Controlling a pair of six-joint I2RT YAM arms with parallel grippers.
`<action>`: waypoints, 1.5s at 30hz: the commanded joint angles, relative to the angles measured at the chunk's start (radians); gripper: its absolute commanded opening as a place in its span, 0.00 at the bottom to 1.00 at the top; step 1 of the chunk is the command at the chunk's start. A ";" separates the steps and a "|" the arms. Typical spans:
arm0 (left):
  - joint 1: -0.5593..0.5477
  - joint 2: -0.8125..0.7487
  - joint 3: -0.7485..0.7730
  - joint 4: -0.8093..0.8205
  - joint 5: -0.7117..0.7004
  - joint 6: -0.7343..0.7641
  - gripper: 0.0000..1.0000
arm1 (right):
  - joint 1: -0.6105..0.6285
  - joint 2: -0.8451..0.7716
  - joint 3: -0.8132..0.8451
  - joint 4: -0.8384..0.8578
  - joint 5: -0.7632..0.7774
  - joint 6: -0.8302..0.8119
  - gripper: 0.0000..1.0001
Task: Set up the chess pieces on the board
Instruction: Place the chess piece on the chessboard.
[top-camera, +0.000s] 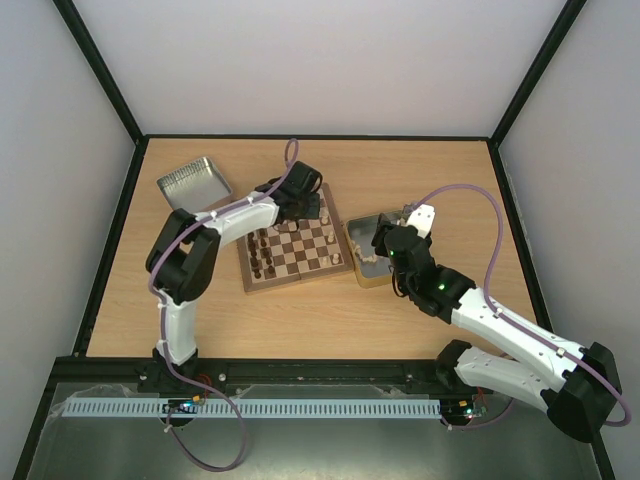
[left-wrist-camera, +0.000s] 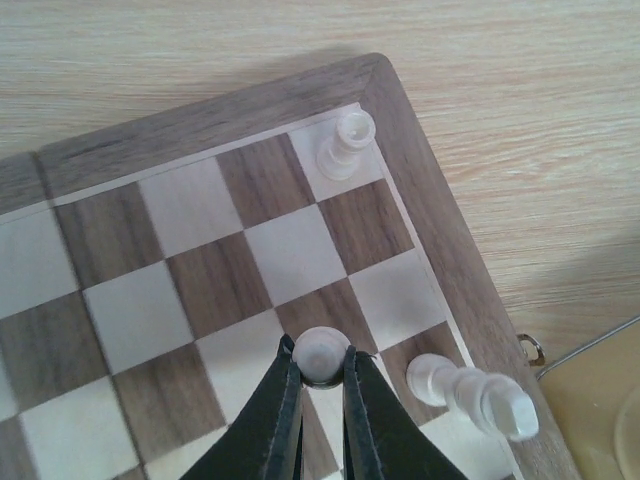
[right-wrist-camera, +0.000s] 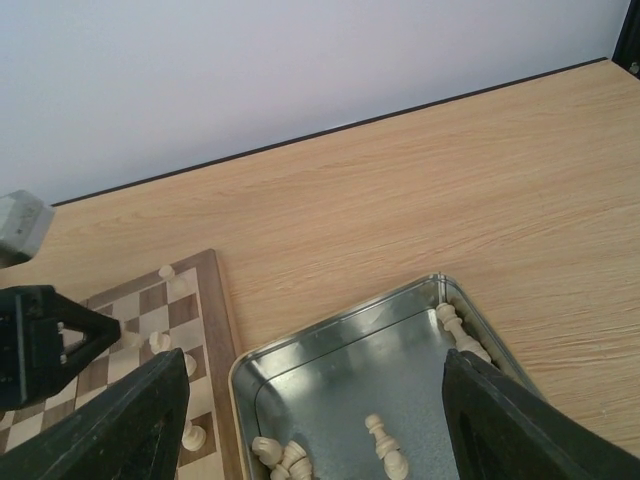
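Left end effector (left-wrist-camera: 320, 352) pinched, right (right-wrist-camera: 315, 365) wide

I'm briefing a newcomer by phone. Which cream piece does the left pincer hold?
Start at the chessboard, then its far right corner, where cream pieces sit. It is the round-topped piece clamped between the left pincer's black fingers; its neighbours are untouched.

Light wood-grain table (top-camera: 420, 170), matte, evenly lit, only soft shadows. Plain white back wall (top-camera: 320, 60). Pale left panel (top-camera: 40, 200) and right panel (top-camera: 590, 200) close the sides. Black frame bars (top-camera: 100, 70) run up the corners and along the table edges. White slotted strip (top-camera: 250, 408) along the near edge.
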 joint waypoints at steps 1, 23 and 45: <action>0.005 0.048 0.055 0.056 0.096 0.067 0.05 | -0.005 -0.016 -0.011 0.008 0.011 0.025 0.68; 0.018 0.144 0.108 0.075 0.090 0.098 0.09 | -0.005 0.000 -0.003 0.011 -0.016 0.040 0.68; 0.057 0.020 0.120 0.024 0.150 0.070 0.27 | -0.007 0.001 0.016 0.009 -0.033 0.043 0.68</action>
